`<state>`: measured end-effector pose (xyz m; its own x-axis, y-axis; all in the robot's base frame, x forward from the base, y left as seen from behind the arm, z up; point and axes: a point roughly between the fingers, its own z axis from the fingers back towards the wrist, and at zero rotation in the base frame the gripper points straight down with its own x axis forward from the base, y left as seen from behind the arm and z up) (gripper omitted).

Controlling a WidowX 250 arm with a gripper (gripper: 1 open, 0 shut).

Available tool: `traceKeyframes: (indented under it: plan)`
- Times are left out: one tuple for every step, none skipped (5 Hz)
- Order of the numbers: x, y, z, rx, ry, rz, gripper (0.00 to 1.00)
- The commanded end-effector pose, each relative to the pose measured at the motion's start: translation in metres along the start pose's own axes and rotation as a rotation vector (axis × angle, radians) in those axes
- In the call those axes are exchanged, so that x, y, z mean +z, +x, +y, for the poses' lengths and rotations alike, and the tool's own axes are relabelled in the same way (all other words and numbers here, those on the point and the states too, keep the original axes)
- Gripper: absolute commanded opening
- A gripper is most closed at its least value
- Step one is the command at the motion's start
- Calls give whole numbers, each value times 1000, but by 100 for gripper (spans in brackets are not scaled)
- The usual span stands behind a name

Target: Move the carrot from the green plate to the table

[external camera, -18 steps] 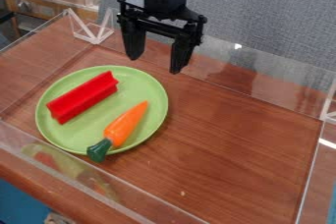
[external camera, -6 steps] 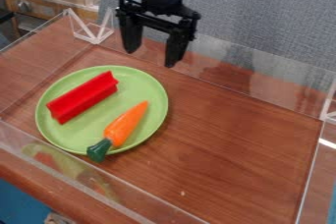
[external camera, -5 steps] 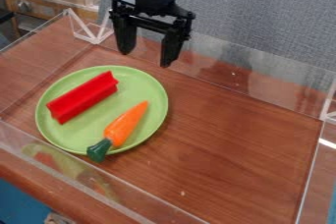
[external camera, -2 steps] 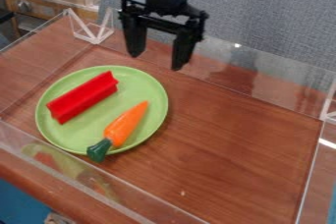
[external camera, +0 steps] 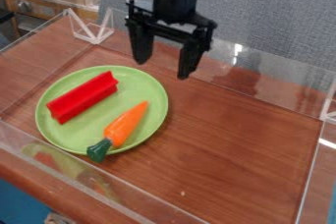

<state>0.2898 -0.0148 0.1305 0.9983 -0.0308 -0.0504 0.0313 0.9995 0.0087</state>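
Right now we hang our gripper (external camera: 164,59) with fingers spread wide and empty above the table (external camera: 237,140) behind the green plate (external camera: 147,88), presumably poised for the carrot (external camera: 121,128) lying on the plate's near rim, stem poking off.

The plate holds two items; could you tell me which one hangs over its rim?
The carrot: its green stem end sticks out past the plate's front rim, while the red block lies fully inside.

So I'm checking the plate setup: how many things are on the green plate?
2. The red block lies on the left part of the plate; the carrot lies at the plate's front right edge, its green stem end over the rim. Nothing looks hidden.
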Motion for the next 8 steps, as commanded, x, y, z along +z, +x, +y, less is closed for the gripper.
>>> traceKeyframes:
  plan:
    - [1, 3, 6, 23, 14, -32, 100]
    - [-4, 10, 18, -9, 34, -35, 100]
    - [-15, -4, 25, 54, 33, -13, 100]
    - [-39, -24, 36, 112, 38, -2, 100]
    - [-57, -32, 48, 168, 33, -12, 100]
    - [-65, -31, 57, 169, 20, -20, 100]
    - [-70, -28, 63, 155, 2, -25, 100]
    - [-82, -24, 66, 130, -9, -23, 100]
